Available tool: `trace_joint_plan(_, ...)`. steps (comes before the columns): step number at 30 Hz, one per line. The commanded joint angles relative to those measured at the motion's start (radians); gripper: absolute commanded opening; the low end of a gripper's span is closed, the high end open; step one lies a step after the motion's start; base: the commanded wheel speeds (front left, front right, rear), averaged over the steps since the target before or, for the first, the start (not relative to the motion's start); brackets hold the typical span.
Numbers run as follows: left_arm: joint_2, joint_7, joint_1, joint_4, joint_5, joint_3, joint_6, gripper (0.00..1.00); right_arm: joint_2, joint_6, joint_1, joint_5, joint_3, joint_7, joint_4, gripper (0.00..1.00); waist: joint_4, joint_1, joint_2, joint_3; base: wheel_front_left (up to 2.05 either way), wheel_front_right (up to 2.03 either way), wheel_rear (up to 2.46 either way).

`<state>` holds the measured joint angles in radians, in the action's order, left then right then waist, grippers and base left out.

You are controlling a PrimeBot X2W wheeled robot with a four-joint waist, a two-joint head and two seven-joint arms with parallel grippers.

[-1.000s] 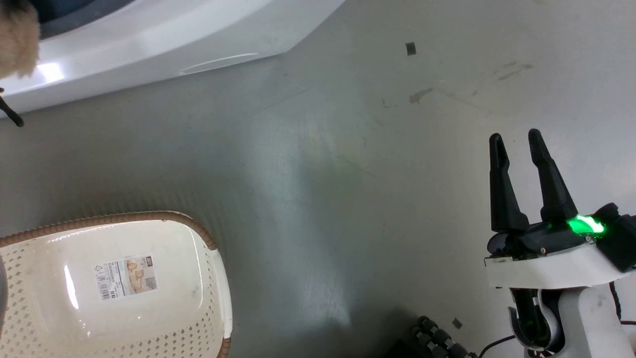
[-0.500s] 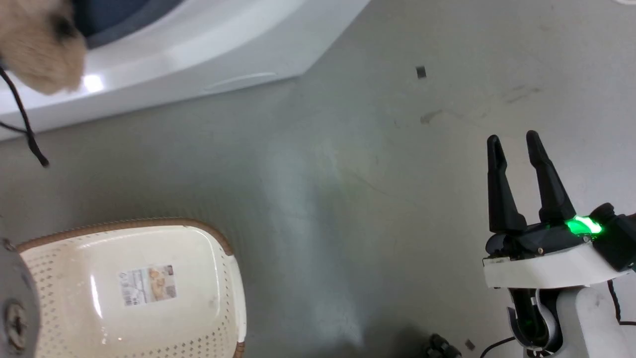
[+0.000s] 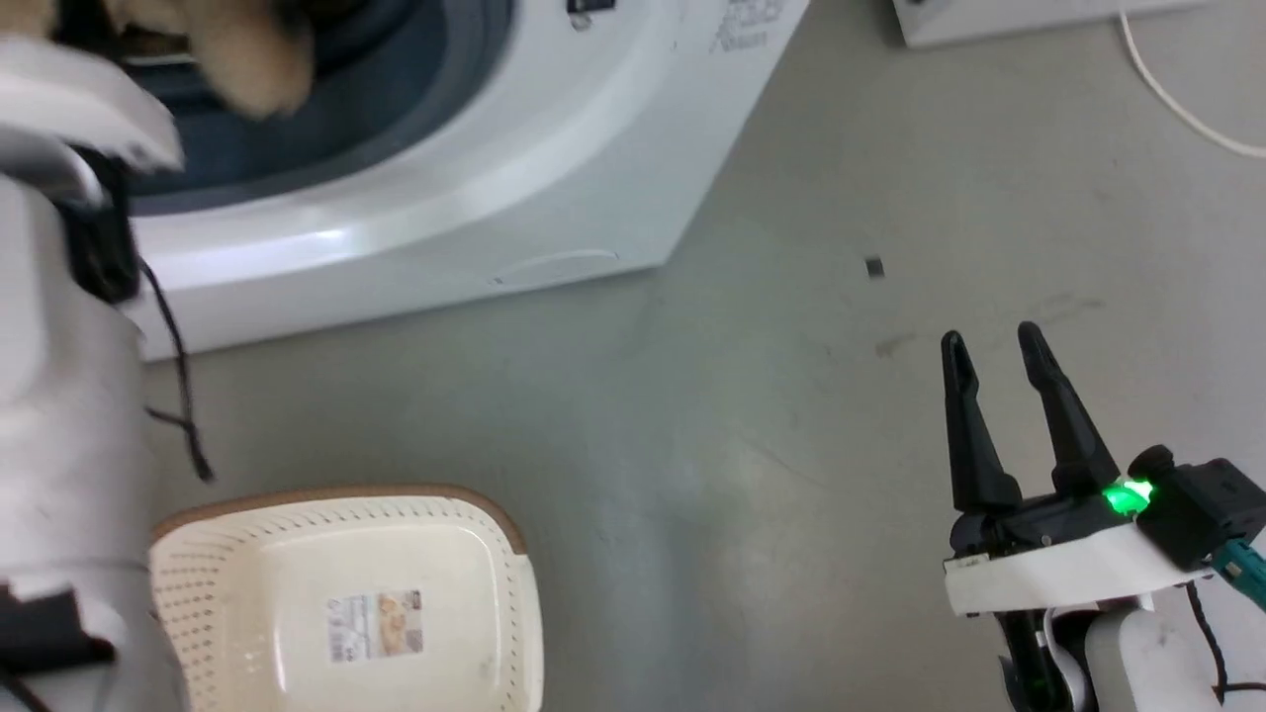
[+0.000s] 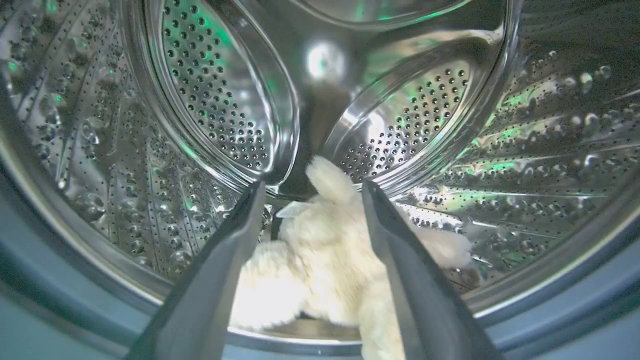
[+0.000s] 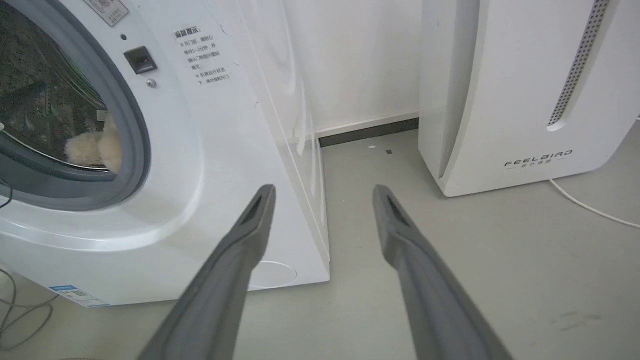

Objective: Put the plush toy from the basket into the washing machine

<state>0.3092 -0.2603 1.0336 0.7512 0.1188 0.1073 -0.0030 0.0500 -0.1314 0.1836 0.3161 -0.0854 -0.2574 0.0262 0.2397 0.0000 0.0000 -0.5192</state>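
Observation:
The cream plush toy (image 4: 325, 260) lies on the bottom of the steel drum (image 4: 220, 95), one limb hanging over the grey door seal. My left gripper (image 4: 310, 187) reaches into the drum mouth, open, a finger on each side of the toy. In the head view the plush toy (image 3: 252, 59) sits in the washing machine (image 3: 495, 198) opening, past my pale left forearm (image 3: 59, 396). The basket (image 3: 346, 494) stands on the floor at lower left with only its label inside. My right gripper (image 3: 991, 338) hovers open over the floor at the right. From the right wrist view, the plush toy (image 5: 92, 149) shows behind the seal.
A white FEELBIRD appliance (image 5: 500, 90) stands right of the washing machine (image 5: 225, 150), with a white cable (image 5: 590, 205) on the floor. A black cable (image 3: 178, 376) dangles from my left arm. Grey floor (image 3: 742, 494) spreads between the basket and my right gripper (image 5: 320, 189).
The head camera has tilted up, bringing the washer opening and my left forearm into view. The plush toy has gone from the washer's front into the drum. The right gripper stays open.

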Motion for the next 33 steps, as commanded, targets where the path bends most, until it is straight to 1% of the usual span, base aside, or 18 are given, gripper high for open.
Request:
trace_joint_plan(1,-0.012,-0.001,-0.041,-0.016,-0.002,0.000,-0.002,1.00,0.000,0.001,-0.013,-0.008,0.000,-0.004,0.004,1.00,-0.027,0.0000,0.0000,0.043,0.00,0.00,0.00)
trace_joint_plan(7,-0.076,-0.001,-0.200,-0.128,-0.023,0.001,0.011,1.00,0.000,0.001,-0.038,-0.028,-0.005,-0.004,0.005,1.00,-0.063,0.0000,0.0000,0.122,0.00,0.00,0.00)
trace_joint_plan(11,-0.120,-0.001,-0.328,-0.234,-0.042,0.010,0.035,1.00,0.000,0.001,-0.057,-0.046,-0.009,-0.004,0.007,1.00,-0.083,0.0000,0.0000,0.178,0.00,0.00,0.00)
trace_joint_plan(14,-0.146,-0.001,-0.421,-0.304,-0.073,-0.005,0.051,1.00,0.000,0.001,-0.072,-0.059,-0.005,-0.004,0.004,1.00,-0.102,0.0000,0.0000,0.222,0.00,0.00,0.00)
trace_joint_plan(17,-0.174,-0.001,-0.508,-0.358,-0.087,-0.022,0.054,1.00,0.000,0.001,-0.091,-0.076,0.004,-0.004,-0.005,1.00,-0.120,0.0000,0.0000,0.261,0.00,0.00,0.00)
trace_joint_plan(19,-0.182,-0.001,-0.562,-0.393,-0.111,-0.042,0.063,1.00,0.000,0.001,-0.102,-0.088,0.009,-0.004,-0.011,1.00,-0.134,0.0000,0.0000,0.289,0.00,0.00,0.00)
trace_joint_plan(24,-0.208,-0.001,-0.686,-0.473,-0.114,-0.062,0.085,1.00,0.000,0.001,-0.129,-0.116,0.030,-0.004,-0.023,1.00,-0.162,0.0000,0.0000,0.345,0.00,0.00,0.00)
trace_joint_plan(33,-0.225,-0.001,-0.899,-0.568,-0.113,-0.090,0.093,1.00,0.000,0.001,-0.195,-0.147,0.083,-0.004,-0.019,1.00,-0.209,0.0000,0.0000,0.443,0.00,0.00,0.00)
